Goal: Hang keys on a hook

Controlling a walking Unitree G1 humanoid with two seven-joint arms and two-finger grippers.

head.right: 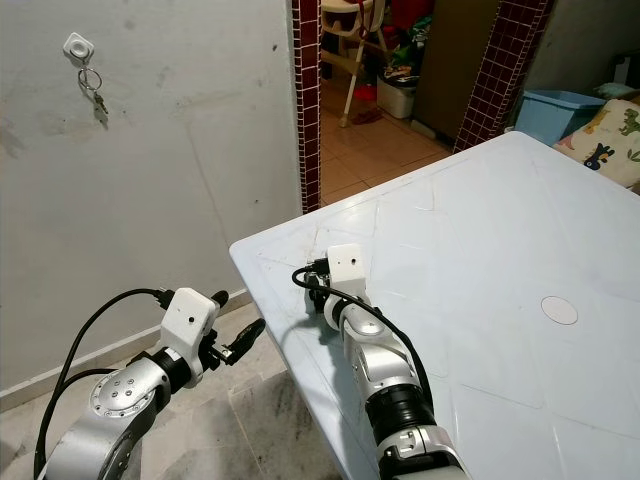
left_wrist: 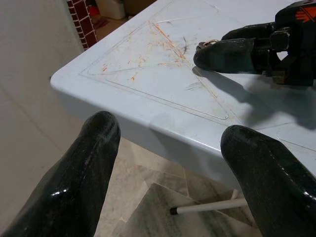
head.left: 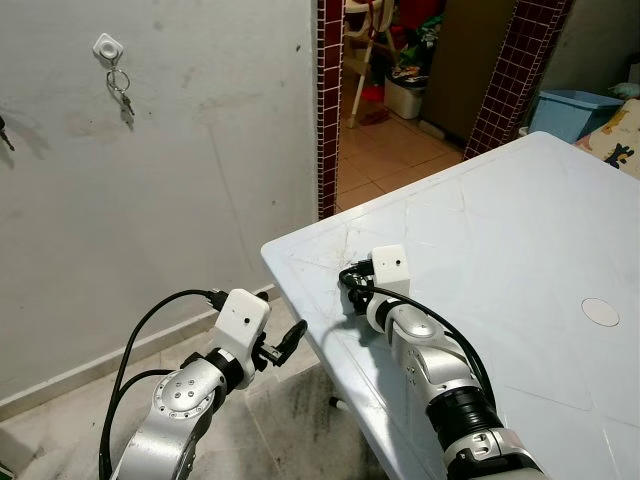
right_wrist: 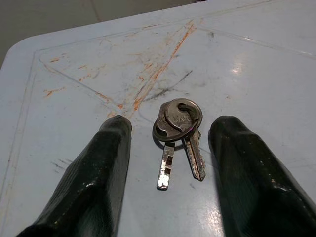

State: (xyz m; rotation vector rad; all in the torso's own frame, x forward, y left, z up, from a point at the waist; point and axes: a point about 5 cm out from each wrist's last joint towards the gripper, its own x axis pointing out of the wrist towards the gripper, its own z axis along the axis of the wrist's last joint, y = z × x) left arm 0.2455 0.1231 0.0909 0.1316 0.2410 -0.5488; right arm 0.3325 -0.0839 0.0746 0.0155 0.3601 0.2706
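Note:
Two silver keys on a ring [right_wrist: 177,129] lie flat on the white table [head.left: 500,220] near its scratched corner. My right gripper [right_wrist: 172,126] rests low on the table, open, with one black finger on each side of the keys and not touching them. In the left eye view this gripper [head.left: 350,292] points toward the table's corner. A white hook [head.left: 107,46] is fixed high on the grey wall at the left, and another set of keys [head.left: 121,92] hangs from it. My left gripper [head.left: 287,340] is open and empty, held off the table's edge above the floor.
A doorway between red tiled pillars [head.left: 328,100] opens behind the table corner. A blue bin [head.left: 570,110] and a printed cushion [head.left: 620,135] sit at the far right. A round cap [head.left: 600,312] marks the tabletop. A table leg [left_wrist: 207,210] stands below the edge.

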